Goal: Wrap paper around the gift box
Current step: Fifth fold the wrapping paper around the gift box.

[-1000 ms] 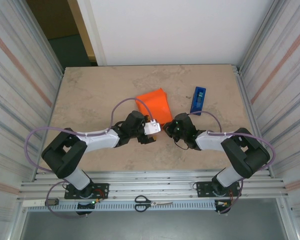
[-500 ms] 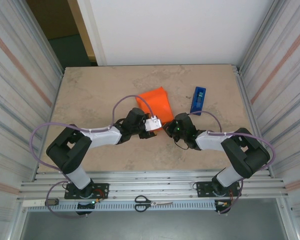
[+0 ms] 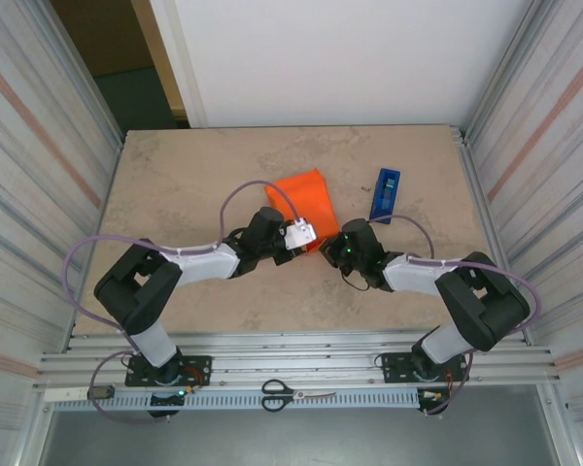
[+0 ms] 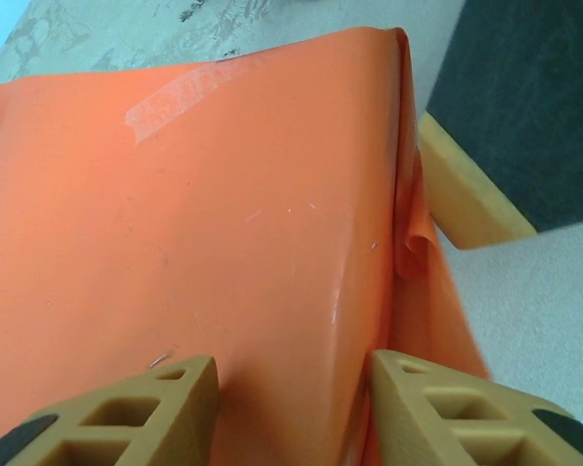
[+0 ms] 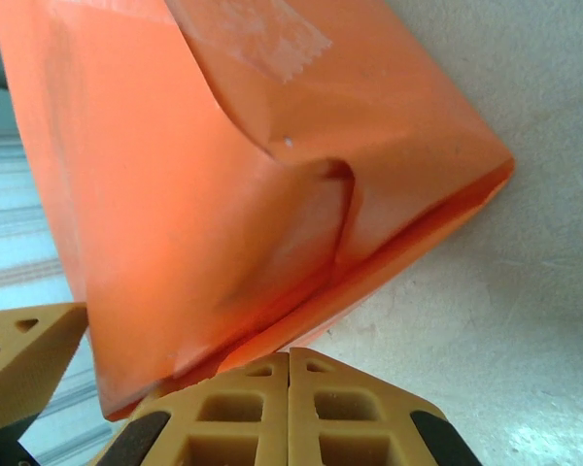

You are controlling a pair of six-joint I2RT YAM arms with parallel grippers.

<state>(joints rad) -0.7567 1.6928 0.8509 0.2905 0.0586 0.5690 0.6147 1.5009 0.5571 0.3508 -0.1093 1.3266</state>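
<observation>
Mid-table [image 3: 175,184], the paper [image 3: 303,197] sits folded into a parcel, with the gift box presumably hidden inside. The sheet is thin, soft and light and creases easily, so take it by the loose near flap, not the taped top. The left gripper [image 4: 291,374] has its jaws apart astride that near edge; whether they touch it is hard to call from here. The right gripper [image 5: 290,388] is closed on nothing, tips just at the flap's corner. A blue tape dispenser [image 3: 387,192] lies off to the right. A tape strip [image 4: 180,94] holds the seam.

My surroundings: mottled beige tabletop [image 3: 175,194]; white back wall [image 3: 321,58]; ribbed metal side panels [image 3: 39,155]; dark doorway [image 3: 107,44], far left.
</observation>
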